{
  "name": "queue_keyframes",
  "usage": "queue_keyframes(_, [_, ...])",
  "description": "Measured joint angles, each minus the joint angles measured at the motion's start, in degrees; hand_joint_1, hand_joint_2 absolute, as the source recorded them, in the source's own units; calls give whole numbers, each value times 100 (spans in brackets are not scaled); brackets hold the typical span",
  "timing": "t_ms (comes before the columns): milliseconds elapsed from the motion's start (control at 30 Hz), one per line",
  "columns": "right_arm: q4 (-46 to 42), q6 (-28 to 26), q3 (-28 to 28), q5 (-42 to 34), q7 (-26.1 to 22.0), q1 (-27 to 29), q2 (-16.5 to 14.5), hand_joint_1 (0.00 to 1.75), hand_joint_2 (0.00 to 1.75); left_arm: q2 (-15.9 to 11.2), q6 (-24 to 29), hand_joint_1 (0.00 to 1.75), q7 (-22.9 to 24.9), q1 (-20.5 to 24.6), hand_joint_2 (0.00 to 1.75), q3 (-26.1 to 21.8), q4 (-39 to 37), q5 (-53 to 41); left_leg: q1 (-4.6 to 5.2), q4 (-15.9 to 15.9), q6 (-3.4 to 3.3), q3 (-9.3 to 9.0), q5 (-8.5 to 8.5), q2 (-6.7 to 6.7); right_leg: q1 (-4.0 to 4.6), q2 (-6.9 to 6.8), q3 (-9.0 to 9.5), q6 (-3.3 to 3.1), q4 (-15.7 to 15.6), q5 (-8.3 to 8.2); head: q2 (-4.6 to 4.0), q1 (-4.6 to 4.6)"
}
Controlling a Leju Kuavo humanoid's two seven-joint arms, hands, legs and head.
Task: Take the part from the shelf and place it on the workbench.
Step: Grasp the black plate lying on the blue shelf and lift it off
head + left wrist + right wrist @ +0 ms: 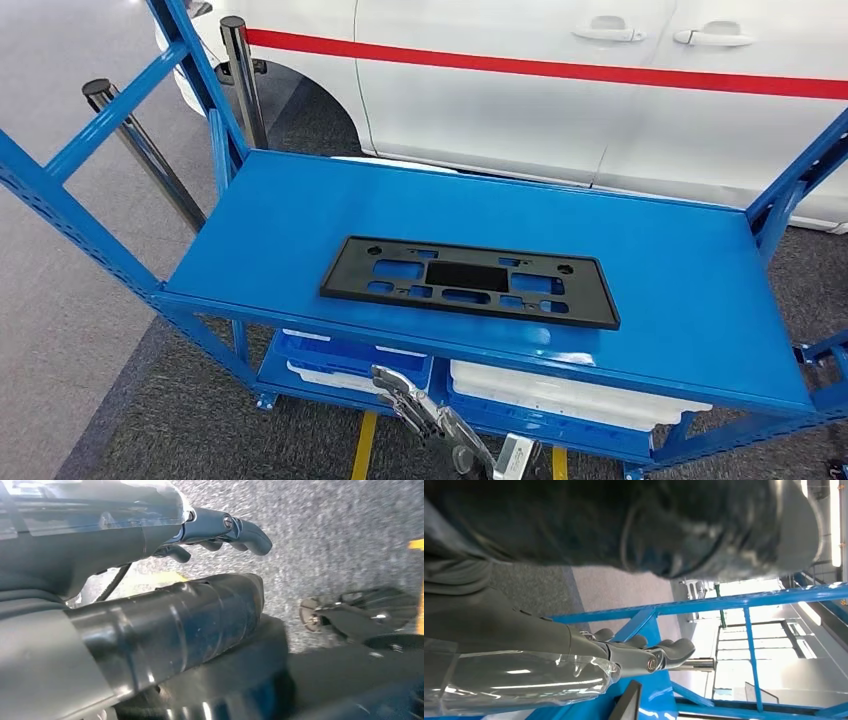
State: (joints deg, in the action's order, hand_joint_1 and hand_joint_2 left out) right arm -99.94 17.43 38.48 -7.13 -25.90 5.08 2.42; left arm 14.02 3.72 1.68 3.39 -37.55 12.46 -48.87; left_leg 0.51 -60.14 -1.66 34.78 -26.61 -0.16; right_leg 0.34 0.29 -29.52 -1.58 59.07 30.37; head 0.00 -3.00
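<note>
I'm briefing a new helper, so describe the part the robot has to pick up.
Find the blue shelf beside the white car. On its top deck lies the part, a flat black rectangular plate with cut-out slots, the only dark item there.

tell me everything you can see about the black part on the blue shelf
The black part is a flat, long rectangular plate, matte and plastic-looking, with rounded corners. It has many cutouts through which the blue shows, a solid dark rectangle at its middle, and small round holes near its far corners. It lies flat on the top deck of the blue shelf, near the front edge, roughly centred and slightly skewed to it. Nothing else touches it; no robot hand is on it.
</note>
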Motion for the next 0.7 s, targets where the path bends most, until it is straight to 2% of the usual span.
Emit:
queue_keyframes(33, [1,4,3,0,-1,0,0,0,0,-1,3,0,-4,0,0,-4,0,0,17,46,-28,-18,-33,0,-1,2,22,36,14,-4,0,4])
queue_keyframes(100, [-1,10,8,0,0,-1,0,0,0,5,10,0,-16,-16,0,-9,-1,-2,-12,170,-74,-140,41,1,6,4,66,100,80,4,0,6])
queue_keyframes(167, [-1,20,10,-3,-1,-13,1,0,87,12,25,0,-40,-16,0,-18,-1,-6,-56,252,-109,-263,48,6,-1,2,-31,157,352,158,0,-5])
queue_keyframes(233, [0,42,10,-12,-2,-20,2,0,175,15,44,0,-63,7,0,-33,0,-9,-66,274,-133,-303,28,5,-44,-1,-381,219,939,468,0,-13])
queue_keyframes(267, [2,56,10,-17,-2,-18,3,0,175,17,55,0,-67,13,0,-43,0,-9,-69,272,-134,-312,8,3,-71,-2,-589,249,1233,582,0,-13])
queue_keyframes(300, [3,69,10,-21,-2,-14,5,0,175,19,66,0,-68,14,0,-54,0,-9,-73,270,-126,-328,-14,2,-97,-4,-739,278,1401,601,0,-12])
queue_keyframes(333, [5,80,10,-24,-2,-12,7,0,175,19,75,0,-69,13,0,-64,0,-9,-82,267,-110,-354,-40,1,-122,-7,-797,305,1381,502,0,-12])
queue_keyframes(367, [5,87,10,-26,-2,-12,7,0,175,20,84,0,-69,10,0,-72,0,-9,-95,261,-90,-388,-69,0,-145,-12,-753,330,1166,296,0,-11])
queue_keyframes(400, [5,91,10,-27,-2,-12,7,0,175,25,89,0,-69,7,0,-77,0,-9,-109,253,-63,-427,-102,-2,-166,-17,-637,349,813,34,0,-12])
queue_keyframes(433, [8,92,10,-27,-2,-14,8,0,175,29,91,0,-69,7,0,-82,0,-9,-120,239,-30,-463,-136,-7,-172,-21,-531,361,482,-135,0,-13])
queue_keyframes(500, [12,93,10,-32,-2,-14,8,0,175,37,94,0,-70,15,0,-87,0,-9,-123,213,50,-475,-196,-15,-150,-29,-425,306,110,-241,0,-14])
queue_keyframes(533, [15,93,10,-34,-1,-11,9,0,175,38,96,0,-70,18,0,-90,0,-9,-118,189,94,-478,-209,-17,-133,-26,-432,257,91,-211,0,-12])
queue_keyframes(633, [15,95,10,-36,-2,-6,5,0,175,40,99,0,-69,21,0,-93,0,-9,-129,61,188,-478,-288,-10,-132,-18,-375,124,58,-286,0,-9])
queue_keyframes(700, [14,95,10,-36,-2,-11,1,0,175,40,100,0,-70,32,0,-95,0,-9,-144,-351,218,-282,-547,-6,-131,-31,-340,73,39,-289,0,-8])
